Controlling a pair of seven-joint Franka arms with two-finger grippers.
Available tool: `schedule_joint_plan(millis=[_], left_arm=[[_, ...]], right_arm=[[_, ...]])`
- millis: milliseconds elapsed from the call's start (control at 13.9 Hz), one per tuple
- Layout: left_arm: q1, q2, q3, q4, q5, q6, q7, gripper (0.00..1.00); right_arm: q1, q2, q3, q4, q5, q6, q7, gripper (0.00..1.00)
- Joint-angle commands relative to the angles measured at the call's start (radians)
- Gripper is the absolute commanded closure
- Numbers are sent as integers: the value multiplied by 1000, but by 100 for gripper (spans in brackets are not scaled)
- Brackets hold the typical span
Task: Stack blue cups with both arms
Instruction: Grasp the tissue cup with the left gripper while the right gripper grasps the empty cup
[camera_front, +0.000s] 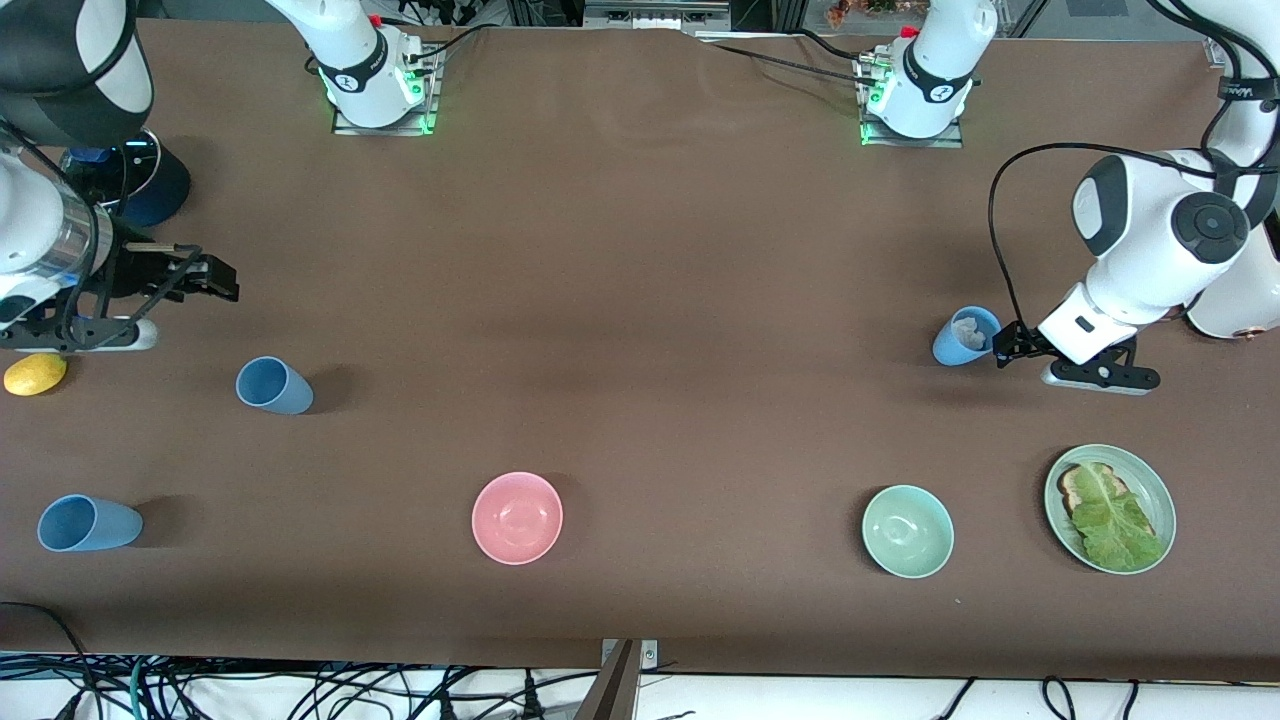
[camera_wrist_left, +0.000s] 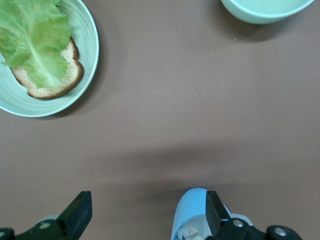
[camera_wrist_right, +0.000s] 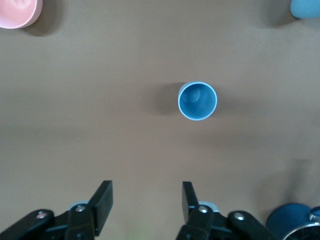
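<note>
Three blue cups stand on the brown table. One blue cup (camera_front: 273, 385) (camera_wrist_right: 198, 101) is upright and empty toward the right arm's end. A second cup (camera_front: 88, 523) (camera_wrist_right: 305, 7) stands nearer the front camera. My right gripper (camera_front: 222, 280) (camera_wrist_right: 147, 200) hangs over bare table beside the first cup, fingers apart with nothing between them. A third cup (camera_front: 967, 335) (camera_wrist_left: 192, 215), with crumpled white paper inside, sits at the left arm's end. My left gripper (camera_front: 1000, 350) (camera_wrist_left: 148, 210) is wide open right beside it, one finger (camera_wrist_left: 216, 212) overlapping its rim.
A pink bowl (camera_front: 517, 517) and a mint-green bowl (camera_front: 908, 531) (camera_wrist_left: 265, 10) sit near the front edge. A green plate (camera_front: 1160, 490) (camera_wrist_left: 90, 45) holds bread and lettuce. A yellow lemon (camera_front: 35, 374) and a dark-blue saucepan (camera_front: 150, 190) (camera_wrist_right: 292, 220) lie at the right arm's end.
</note>
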Motion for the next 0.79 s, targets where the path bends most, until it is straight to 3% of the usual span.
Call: schedule_joint_plan(millis=[0,432,720], left_arm=[[6,-38,3,-75,18,59,16,0],[-5,-112,6,-150,18,65,10,0],[-2,-121,6,-213,19,160,11,0]], right_arm=[[-4,37,-3,0,-6,35,-34,40],[-7,46,-38,-242,-8,359,-115,42],[-7,88,-61,-298,1,489,-158,42]])
